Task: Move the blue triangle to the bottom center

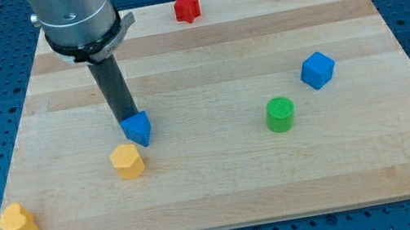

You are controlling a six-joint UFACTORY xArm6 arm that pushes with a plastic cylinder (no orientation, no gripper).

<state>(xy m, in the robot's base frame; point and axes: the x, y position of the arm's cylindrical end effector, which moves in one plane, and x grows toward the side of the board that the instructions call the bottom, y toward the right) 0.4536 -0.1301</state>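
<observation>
Currently the tool, a bare rod with no jaws, has its tip [128,117] touching the blue triangle [138,129], left of the bench [227,202] centre. Pushed toward the bottom edge, the triangle could strike the yellow hexagonal block [127,160].

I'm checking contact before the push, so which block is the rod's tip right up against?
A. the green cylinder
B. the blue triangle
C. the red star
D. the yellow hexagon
B: my tip sits at the top-left edge of the blue triangle, apparently touching it, while the yellow hexagon lies below it, and the green cylinder and red star stand well away.
</observation>
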